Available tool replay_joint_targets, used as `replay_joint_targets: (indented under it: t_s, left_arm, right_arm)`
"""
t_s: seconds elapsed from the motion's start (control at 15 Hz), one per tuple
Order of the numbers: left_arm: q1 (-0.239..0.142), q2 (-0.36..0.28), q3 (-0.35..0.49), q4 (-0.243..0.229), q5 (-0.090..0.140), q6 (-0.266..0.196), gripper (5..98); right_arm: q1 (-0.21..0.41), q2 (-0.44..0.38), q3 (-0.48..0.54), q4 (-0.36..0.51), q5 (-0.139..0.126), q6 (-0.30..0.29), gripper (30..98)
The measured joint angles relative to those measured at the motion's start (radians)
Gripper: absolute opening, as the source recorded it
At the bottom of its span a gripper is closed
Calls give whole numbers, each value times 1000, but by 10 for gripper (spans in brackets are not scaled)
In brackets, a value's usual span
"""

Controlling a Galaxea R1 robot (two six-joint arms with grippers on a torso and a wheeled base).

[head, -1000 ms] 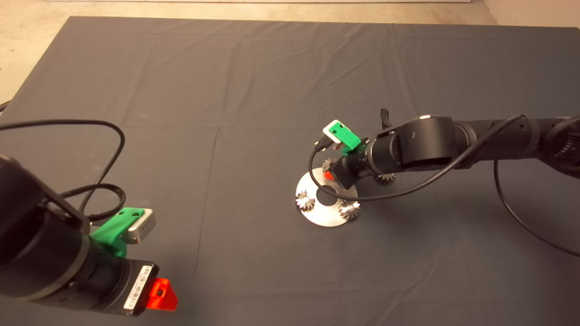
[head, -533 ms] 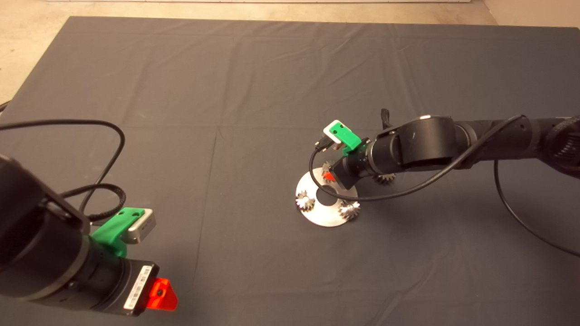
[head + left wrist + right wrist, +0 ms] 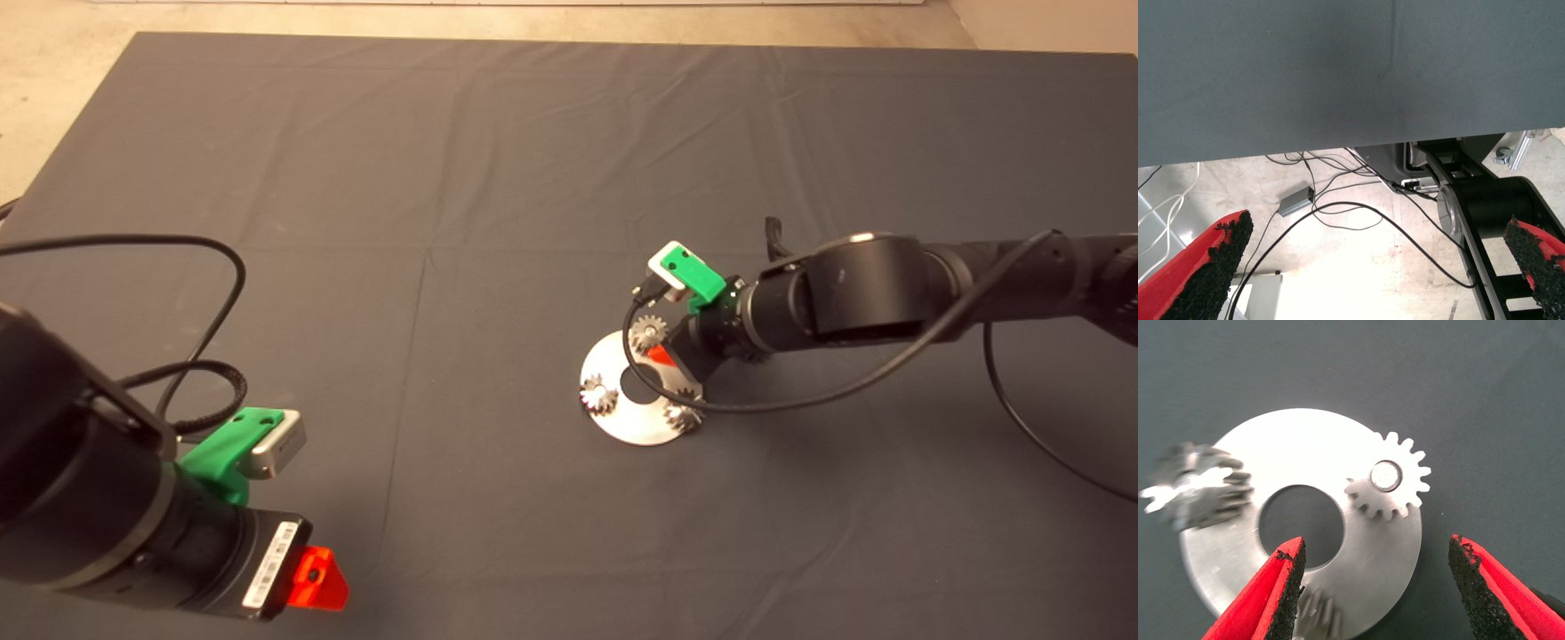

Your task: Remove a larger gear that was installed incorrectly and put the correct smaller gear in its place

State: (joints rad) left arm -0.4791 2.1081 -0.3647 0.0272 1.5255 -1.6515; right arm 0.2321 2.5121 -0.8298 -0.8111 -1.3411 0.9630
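Note:
A silver ring plate (image 3: 633, 428) (image 3: 1378, 570) lies on the mat right of centre, carrying three gears. The smaller gear (image 3: 649, 332) (image 3: 1389, 483), dark grey with a bright pin in its bore, sits at the plate's far edge. My right gripper (image 3: 662, 356) (image 3: 1375, 543) hovers open just short of it, over the plate, holding nothing. Two shinier gears (image 3: 598, 394) (image 3: 685, 412) sit at the plate's left and near-right edges. The larger gear is hidden, with the right arm covering the mat beside the plate. My left gripper (image 3: 320, 578) (image 3: 1378, 227) rests open at the lower left.
A black cable (image 3: 765, 402) loops from the right wrist across the plate's right side and the mat. The left arm's cables (image 3: 204, 338) curl over the mat at the left. The left wrist view shows floor with wires and a small grey box (image 3: 1297, 201) past the mat edge.
My right gripper has drawn back to the right, off the plate's far gear, which now shows free on its pin. The gear on the mat by the arm is now covered. The left arm is still.

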Motion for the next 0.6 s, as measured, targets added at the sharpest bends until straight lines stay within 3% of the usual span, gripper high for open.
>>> replay_joint_targets:
  t_s: [0.33, 0.47, 0.6]
  left_arm:
    - [0, -2, 0, 0, 0, 0, 978]
    - [0, -3, 0, 0, 0, 0, 978]
    - [0, -2, 0, 0, 0, 0, 978]
  right_arm:
    - [70, -73, 176, 13, -24, 3, 627]
    - [97, -96, 199, 73, -25, 6, 659]
    - [102, -106, 199, 198, -28, 7, 666]
